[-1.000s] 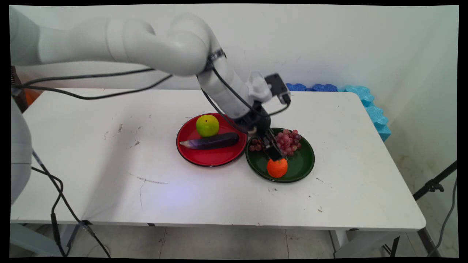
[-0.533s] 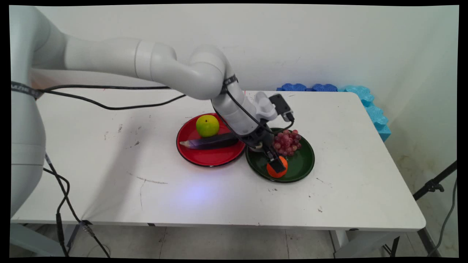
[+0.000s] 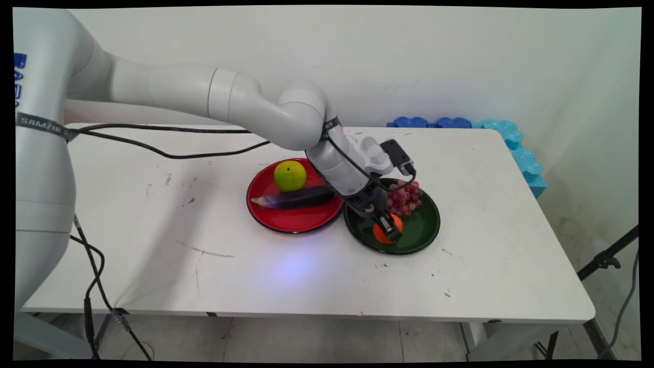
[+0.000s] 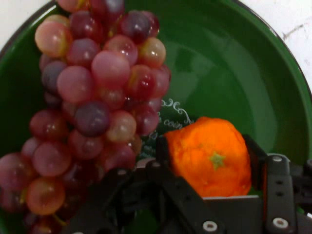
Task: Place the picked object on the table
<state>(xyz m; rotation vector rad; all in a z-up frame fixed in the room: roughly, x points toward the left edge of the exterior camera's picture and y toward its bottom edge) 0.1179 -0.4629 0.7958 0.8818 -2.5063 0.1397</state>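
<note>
An orange (image 3: 378, 234) (image 4: 209, 158) lies at the near side of a green plate (image 3: 425, 225) (image 4: 234, 63), still resting on it. My gripper (image 3: 389, 228) (image 4: 208, 146) reaches down onto it from the upper left. In the hand view one black finger presses each side of the fruit, so the gripper is shut on it. A bunch of red grapes (image 3: 404, 197) (image 4: 97, 102) fills the plate's far side, close beside the left finger.
A red plate (image 3: 291, 221) touches the green one on its left, holding a green apple (image 3: 290, 176) and a dark eggplant (image 3: 296, 198). Blue foam pieces (image 3: 513, 140) line the table's far right corner. Black cables hang from the arm over the table's left part.
The arm has come down and forward. The gripper dropped from just above the orange to around it, and its fingers now sit against the fruit's sides.
</note>
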